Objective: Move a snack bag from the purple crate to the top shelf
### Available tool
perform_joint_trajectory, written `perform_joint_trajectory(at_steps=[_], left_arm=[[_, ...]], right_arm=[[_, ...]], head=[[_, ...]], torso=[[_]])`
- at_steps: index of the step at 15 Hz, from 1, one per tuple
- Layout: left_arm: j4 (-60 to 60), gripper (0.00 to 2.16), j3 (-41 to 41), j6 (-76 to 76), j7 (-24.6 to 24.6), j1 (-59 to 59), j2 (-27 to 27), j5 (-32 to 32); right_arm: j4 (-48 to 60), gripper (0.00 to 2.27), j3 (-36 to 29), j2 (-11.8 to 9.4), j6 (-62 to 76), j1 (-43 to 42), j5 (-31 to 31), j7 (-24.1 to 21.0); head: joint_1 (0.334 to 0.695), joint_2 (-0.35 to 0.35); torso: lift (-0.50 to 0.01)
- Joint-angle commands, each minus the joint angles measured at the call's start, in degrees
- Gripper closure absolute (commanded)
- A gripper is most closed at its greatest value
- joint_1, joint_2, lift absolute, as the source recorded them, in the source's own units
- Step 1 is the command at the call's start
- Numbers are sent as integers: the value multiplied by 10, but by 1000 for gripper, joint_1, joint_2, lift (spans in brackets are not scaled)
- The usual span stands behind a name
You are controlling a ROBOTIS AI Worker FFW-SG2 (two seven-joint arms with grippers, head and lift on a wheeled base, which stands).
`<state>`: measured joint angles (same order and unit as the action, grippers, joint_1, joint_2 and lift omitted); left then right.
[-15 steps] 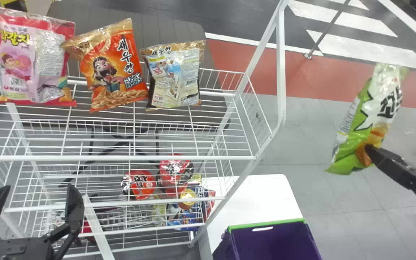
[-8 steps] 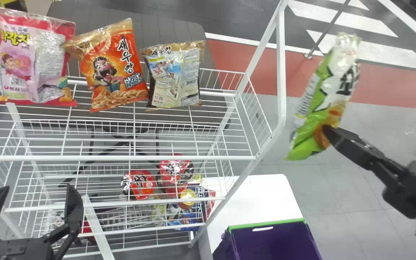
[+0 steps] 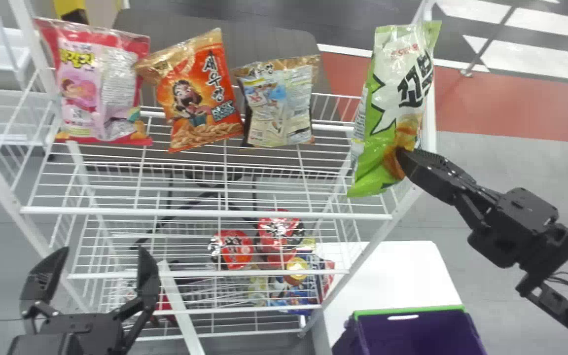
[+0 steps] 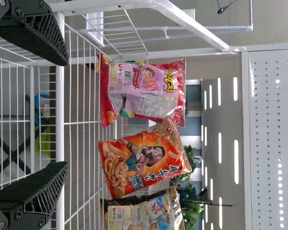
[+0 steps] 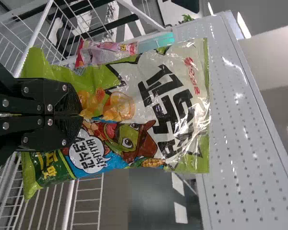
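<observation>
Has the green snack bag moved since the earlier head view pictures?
Yes, left: formerly beyond the rack's right post, the green snack bag now overlaps it in view.

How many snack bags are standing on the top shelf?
3: pink bag at left, orange bag in the middle, beige bag right of it; more may hide behind. The right gripper holds a green bag.

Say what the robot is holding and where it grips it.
The right jaws pinch the green and white plastic snack bag near its bottom, by the printed corn snacks. The left jaws, spread apart, hold nothing.
</observation>
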<state>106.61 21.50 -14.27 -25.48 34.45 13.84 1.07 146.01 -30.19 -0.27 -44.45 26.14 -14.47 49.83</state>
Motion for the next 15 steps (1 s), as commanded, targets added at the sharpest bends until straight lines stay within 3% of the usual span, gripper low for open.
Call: perform_joint_trajectory(at_steps=[1, 5, 9, 15], left_arm=[[-2, 66, -1, 0, 1, 0, 1, -2], [-7, 66, -4, -4, 0, 0, 2, -4], [-18, 66, -3, -16, -1, 1, 1, -4], [-23, 66, -4, -23, -2, 4, 1, -5]], right_arm=[[-36, 1717, 72, 3, 63, -5, 44, -22], [-142, 1717, 133, 3, 171, -46, 71, -66], [-281, 1717, 167, 3, 309, -98, 81, -128], [-421, 1717, 175, 3, 383, -161, 89, -156]], head=[[695, -172], [695, -106], [695, -93], [695, -90]], torso=[[2], [2], [2], [2]])
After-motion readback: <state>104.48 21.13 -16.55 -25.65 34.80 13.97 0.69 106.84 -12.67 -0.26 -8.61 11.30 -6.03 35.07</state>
